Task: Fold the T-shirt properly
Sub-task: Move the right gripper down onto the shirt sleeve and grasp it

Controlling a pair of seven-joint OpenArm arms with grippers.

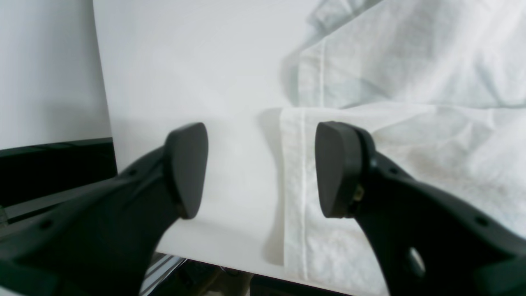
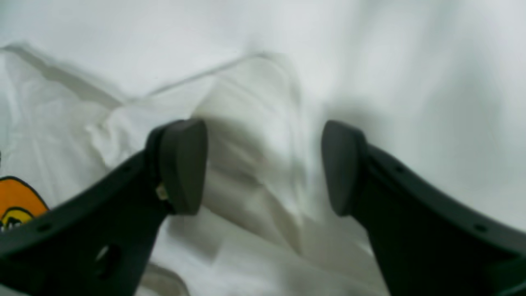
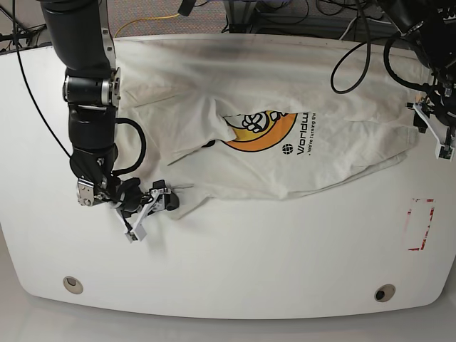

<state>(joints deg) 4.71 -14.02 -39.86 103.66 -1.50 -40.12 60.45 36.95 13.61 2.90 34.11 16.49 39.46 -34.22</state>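
Note:
The cream T-shirt (image 3: 285, 107) lies spread on the white table (image 3: 235, 263), its orange round graphic (image 3: 256, 128) facing up. My right gripper (image 3: 162, 201) is low at the shirt's lower-left corner. In the right wrist view it (image 2: 263, 166) stands open over a rumpled fold of the T-shirt (image 2: 254, 135), with a bit of the orange graphic (image 2: 16, 201) at the left edge. My left gripper (image 3: 422, 132) is at the shirt's right end. In the left wrist view it (image 1: 263, 170) is open, straddling the stitched edge of the T-shirt (image 1: 302, 185), holding nothing.
A red-outlined rectangle (image 3: 420, 224) is marked on the table at the right. Two round holes (image 3: 71, 283) (image 3: 385, 292) sit near the front edge. Cables (image 3: 356, 43) run along the back. The table's edge (image 1: 230, 269) lies just below my left gripper.

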